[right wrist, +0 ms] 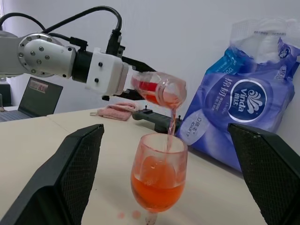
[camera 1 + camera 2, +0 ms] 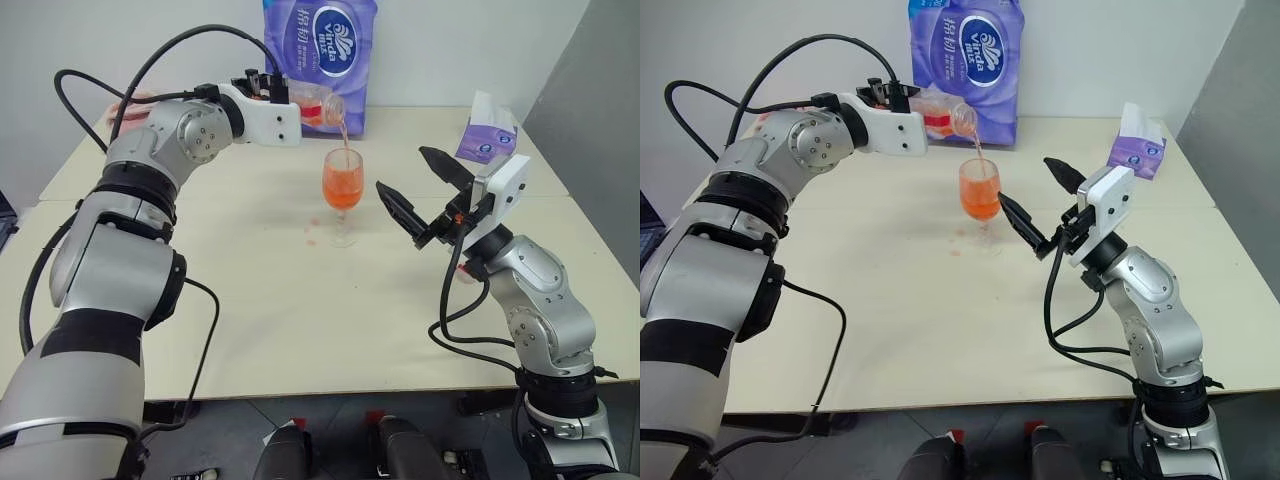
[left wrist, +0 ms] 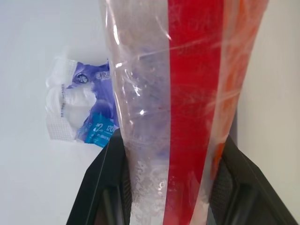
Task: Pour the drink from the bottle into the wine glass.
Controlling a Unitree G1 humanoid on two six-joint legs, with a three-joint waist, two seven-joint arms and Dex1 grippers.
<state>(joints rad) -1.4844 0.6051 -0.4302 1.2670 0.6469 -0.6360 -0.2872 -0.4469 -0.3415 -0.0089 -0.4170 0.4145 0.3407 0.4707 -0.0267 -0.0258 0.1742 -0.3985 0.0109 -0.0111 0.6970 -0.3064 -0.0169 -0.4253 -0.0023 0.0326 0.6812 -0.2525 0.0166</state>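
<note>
I am pouring at a pale tabletop. My left gripper is pinching the bottle, a small clear plastic one with a red label strip, and is holding it tipped nearly level, mouth down, above the wine glass. A thin stream of the drink, a translucent orange-red liquid, is falling from the bottle mouth into the tulip bowl, which is sitting a little under half full. The glass is standing upright on its round foot near the middle of the tabletop.

My right gripper is hanging just beside the glass on my right, its two black fingers spread wide, holding nothing.

A few reddish spots are lying on the tabletop by the foot of the glass; they are probably spilled drops, though they are small.

Behind the glass a purple tissue pack is standing against the wall, and a smaller purple tissue packet is lying to my right.

The risks I am judging: tilting further could widen the stream past the rim and spill more, and my open right gripper, so close, could knock the stemmed glass over.
</note>
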